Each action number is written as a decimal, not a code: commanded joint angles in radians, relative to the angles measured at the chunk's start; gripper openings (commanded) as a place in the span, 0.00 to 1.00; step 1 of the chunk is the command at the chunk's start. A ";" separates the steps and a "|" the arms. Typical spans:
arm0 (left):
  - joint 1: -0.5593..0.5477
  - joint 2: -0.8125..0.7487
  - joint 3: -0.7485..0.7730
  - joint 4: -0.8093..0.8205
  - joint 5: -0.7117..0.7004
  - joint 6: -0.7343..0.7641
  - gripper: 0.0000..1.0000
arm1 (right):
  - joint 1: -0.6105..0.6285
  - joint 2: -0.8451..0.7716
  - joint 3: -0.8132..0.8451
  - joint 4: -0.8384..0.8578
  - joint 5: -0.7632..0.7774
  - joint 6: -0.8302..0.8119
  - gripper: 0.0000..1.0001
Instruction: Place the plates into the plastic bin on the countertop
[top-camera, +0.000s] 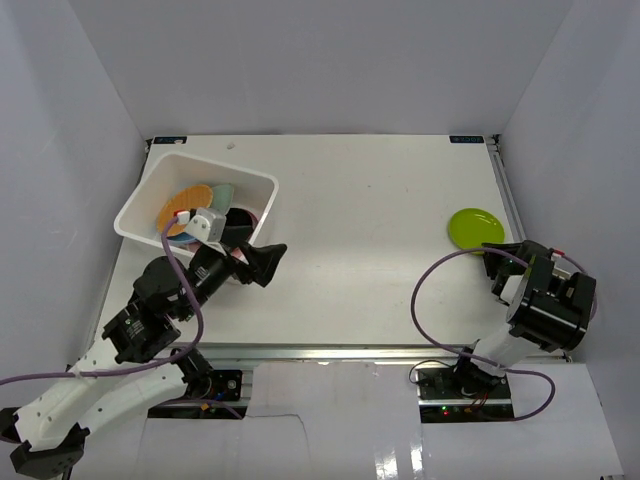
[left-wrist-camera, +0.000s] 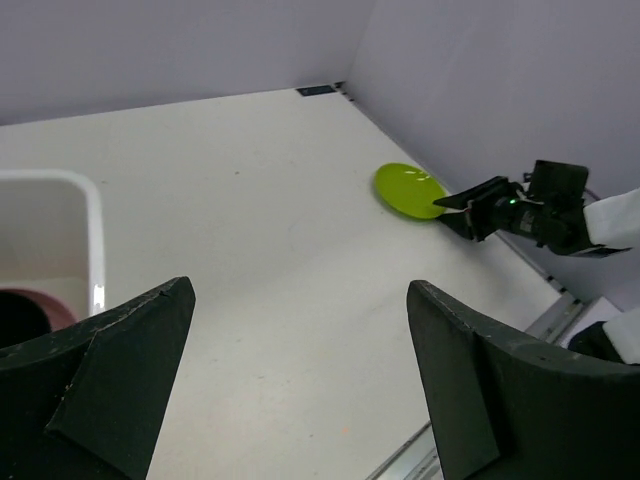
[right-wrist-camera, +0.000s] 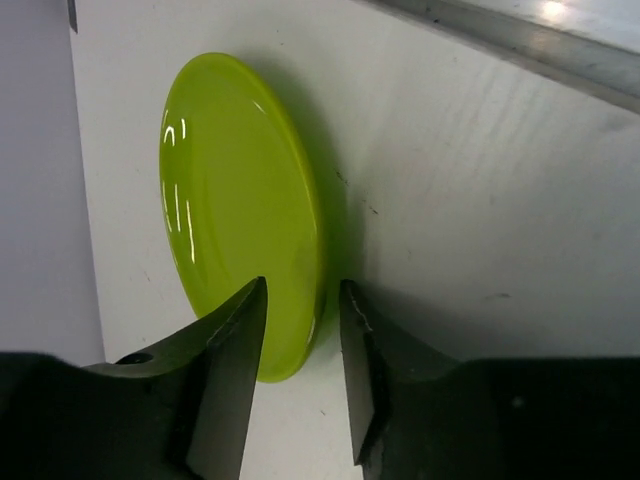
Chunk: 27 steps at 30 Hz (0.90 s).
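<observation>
The lime green plate lies on the white countertop at the right; it also shows in the left wrist view and the right wrist view. My right gripper is open, its fingers on either side of the plate's near rim with a small gap showing. The white plastic bin stands at the far left and holds several plates, among them an orange one and a dark one. My left gripper is open wide and empty, just off the bin's near right corner.
White walls close in the countertop on three sides. A metal rail runs along the near edge. The right arm's cable loops over the table in front of the plate. The bin's corner shows at the left of the left wrist view.
</observation>
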 joint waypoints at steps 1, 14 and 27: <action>-0.005 -0.002 -0.063 -0.058 -0.126 0.061 0.98 | 0.036 0.118 0.015 0.104 -0.042 0.074 0.41; 0.009 -0.132 -0.165 0.014 -0.326 0.090 0.98 | 0.354 -0.158 0.075 0.144 0.086 0.029 0.08; 0.334 -0.221 -0.169 0.060 -0.243 -0.010 0.98 | 1.030 0.046 0.906 -0.211 0.044 -0.300 0.08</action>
